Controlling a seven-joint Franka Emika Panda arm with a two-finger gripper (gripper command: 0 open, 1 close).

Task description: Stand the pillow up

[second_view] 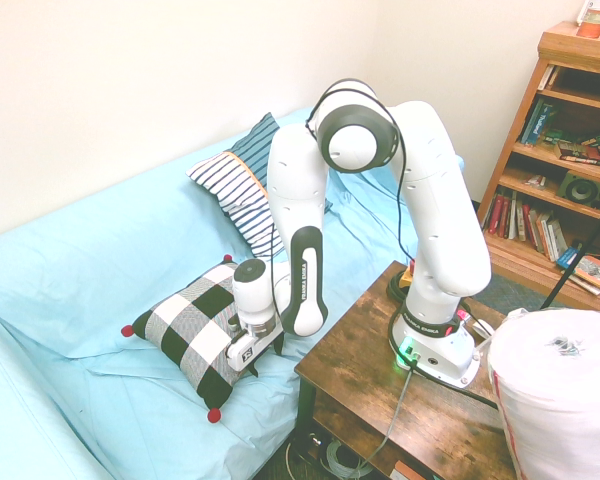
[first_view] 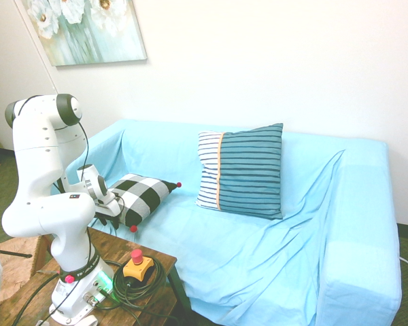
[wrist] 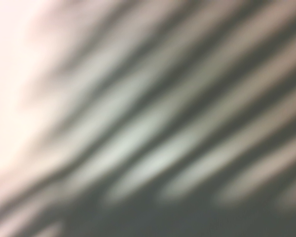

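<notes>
Your checked pillow (second_view: pixel 192 325) lies flat; fingers are open. Pushing at its edge could skid it.

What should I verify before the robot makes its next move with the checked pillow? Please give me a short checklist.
1. Checked pillow stands up: not ok, it lies tilted low on the sofa.
2. Hand is at the pillow: ok, it is at the edge nearest the table.
3. Hand grips the fabric firmly: not ok, the fingers are open.
4. Striped cushion is apart from the pillow: ok, a gap shows.
5. Pillow is on the sofa: ok.
</notes>
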